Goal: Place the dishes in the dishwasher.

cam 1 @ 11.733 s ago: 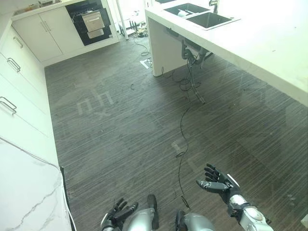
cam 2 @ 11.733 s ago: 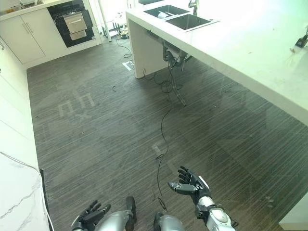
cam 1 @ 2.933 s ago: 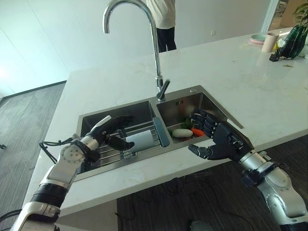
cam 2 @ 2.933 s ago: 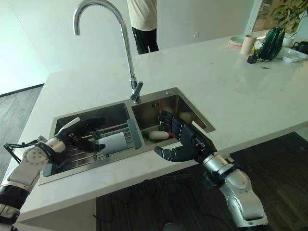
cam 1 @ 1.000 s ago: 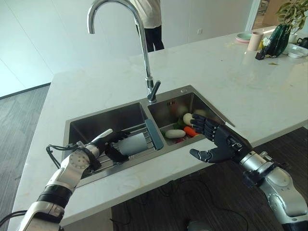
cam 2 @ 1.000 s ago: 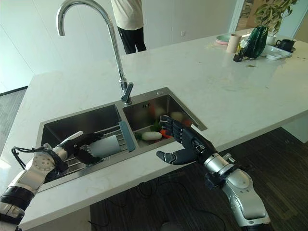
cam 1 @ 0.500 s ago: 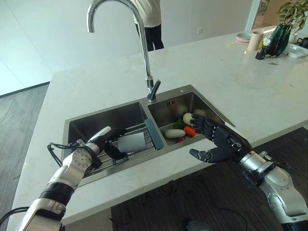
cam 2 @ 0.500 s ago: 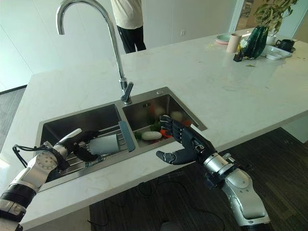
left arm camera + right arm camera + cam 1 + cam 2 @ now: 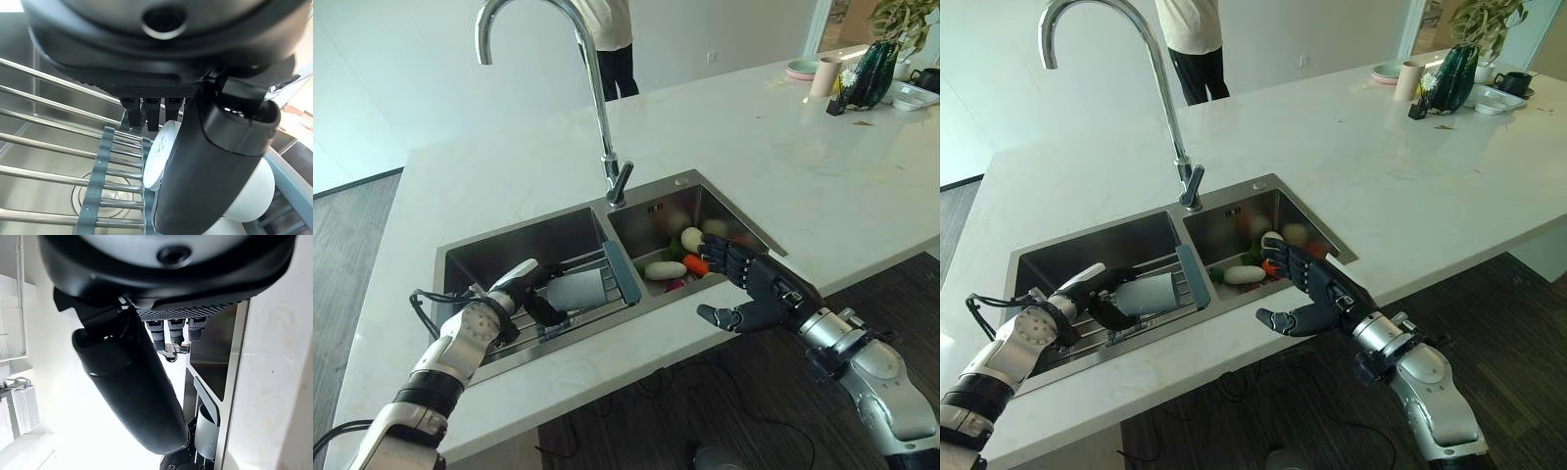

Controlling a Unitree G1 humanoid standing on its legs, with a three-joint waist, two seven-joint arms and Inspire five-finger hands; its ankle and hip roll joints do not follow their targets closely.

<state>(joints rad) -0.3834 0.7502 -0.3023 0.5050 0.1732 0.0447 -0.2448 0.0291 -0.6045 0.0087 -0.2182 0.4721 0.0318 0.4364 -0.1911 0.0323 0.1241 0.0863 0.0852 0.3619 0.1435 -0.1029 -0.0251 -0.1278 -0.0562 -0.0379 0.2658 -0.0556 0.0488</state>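
- We stood far from the sink [image 9: 558, 230] at first, looking at the floor — now we are right at it.
- Our left hand [image 9: 514, 294] reached toward the white cup [image 9: 576, 290] on the rack [image 9: 619, 272] — now its open fingers are at the cup.
- Our right hand [image 9: 759, 294] slid a bit nearer the sink's front edge.

There is one sink [image 9: 553, 221] with two basins and one tap [image 9: 590, 93] in the desk [image 9: 803, 157]. One white cup [image 9: 576, 290] lies on one rack [image 9: 607, 279]. One person [image 9: 1191, 39] stands behind. At the far end I see one green vase [image 9: 1454, 80] and one beige cup [image 9: 1406, 78].
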